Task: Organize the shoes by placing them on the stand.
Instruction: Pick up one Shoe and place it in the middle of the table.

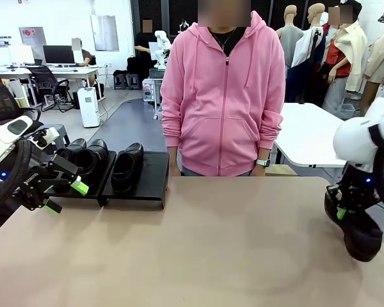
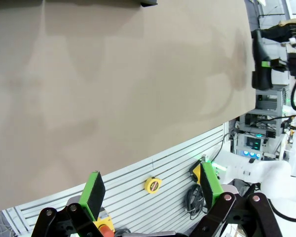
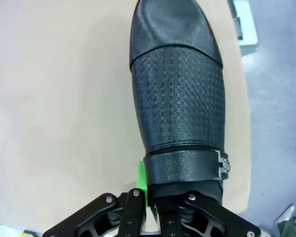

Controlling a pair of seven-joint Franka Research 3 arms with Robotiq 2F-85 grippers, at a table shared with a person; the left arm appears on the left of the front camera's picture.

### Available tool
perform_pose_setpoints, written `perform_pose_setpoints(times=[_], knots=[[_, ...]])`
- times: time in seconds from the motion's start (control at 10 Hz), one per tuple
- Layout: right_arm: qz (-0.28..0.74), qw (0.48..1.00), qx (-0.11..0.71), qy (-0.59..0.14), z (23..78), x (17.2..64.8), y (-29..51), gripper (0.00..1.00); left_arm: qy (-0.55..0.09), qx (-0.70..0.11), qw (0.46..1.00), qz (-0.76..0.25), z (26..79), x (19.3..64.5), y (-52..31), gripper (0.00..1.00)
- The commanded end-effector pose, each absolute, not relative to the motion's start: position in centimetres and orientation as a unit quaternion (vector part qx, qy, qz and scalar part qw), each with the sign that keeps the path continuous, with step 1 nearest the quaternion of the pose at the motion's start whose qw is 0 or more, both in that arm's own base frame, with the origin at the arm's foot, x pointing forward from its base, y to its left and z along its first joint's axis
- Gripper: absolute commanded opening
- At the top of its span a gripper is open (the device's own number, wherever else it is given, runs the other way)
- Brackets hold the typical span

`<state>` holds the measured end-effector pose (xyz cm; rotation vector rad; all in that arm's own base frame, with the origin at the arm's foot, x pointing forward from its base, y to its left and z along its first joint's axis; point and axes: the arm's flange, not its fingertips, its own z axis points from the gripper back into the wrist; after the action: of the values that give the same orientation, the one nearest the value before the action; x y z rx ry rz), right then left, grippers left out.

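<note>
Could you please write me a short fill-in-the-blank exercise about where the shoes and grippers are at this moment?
1. The number of shoes already resting on the stand is ____.
2. The right gripper is shut on the side rim of a ____.
3. The jaws of the left gripper stand ____, holding nothing.
4. The person behind the table wears a hoodie coloured ____.

Missing words: three; shoe; open; pink
</note>
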<state>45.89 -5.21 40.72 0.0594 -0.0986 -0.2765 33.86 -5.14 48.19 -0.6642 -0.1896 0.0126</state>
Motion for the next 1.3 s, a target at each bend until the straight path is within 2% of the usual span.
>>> perform_pose_setpoints(times=[0.0,0.1,0.3,0.4,0.7,0.8,0.9,1.2], knots=[[-0.142,0.984,0.020,-0.110,48.9,39.3,-4.1,0.00,-0.100,-0.334,0.937,0.004,48.0,34.0,-5.2,1.00],[-0.144,0.979,-0.002,-0.147,51.4,36.6,-3.5,0.00,-0.100,-0.334,0.937,0.004,48.0,34.0,-5.2,1.00],[-0.141,0.973,0.021,-0.182,51.9,33.3,-3.8,0.00,-0.100,-0.334,0.937,0.004,48.0,34.0,-5.2,1.00],[-0.131,0.981,0.018,-0.142,51.9,36.8,-3.8,0.00,-0.100,-0.334,0.937,0.004,48.0,34.0,-5.2,1.00],[-0.131,0.981,0.018,-0.142,51.9,36.8,-3.8,0.00,-0.100,-0.334,0.937,0.004,48.0,34.0,-5.2,1.00],[-0.132,0.981,0.019,-0.141,51.5,35.1,-3.6,0.00,-0.100,-0.334,0.937,0.004,48.0,34.0,-5.2,1.00],[-0.143,0.980,-0.011,-0.134,51.5,35.3,-0.7,0.00,-0.100,-0.334,0.937,0.004,48.0,34.0,-5.2,1.00],[-0.075,0.989,-0.037,-0.124,50.8,36.9,13.1,0.00,-0.100,-0.334,0.937,0.004,48.0,34.0,-5.2,1.00]])
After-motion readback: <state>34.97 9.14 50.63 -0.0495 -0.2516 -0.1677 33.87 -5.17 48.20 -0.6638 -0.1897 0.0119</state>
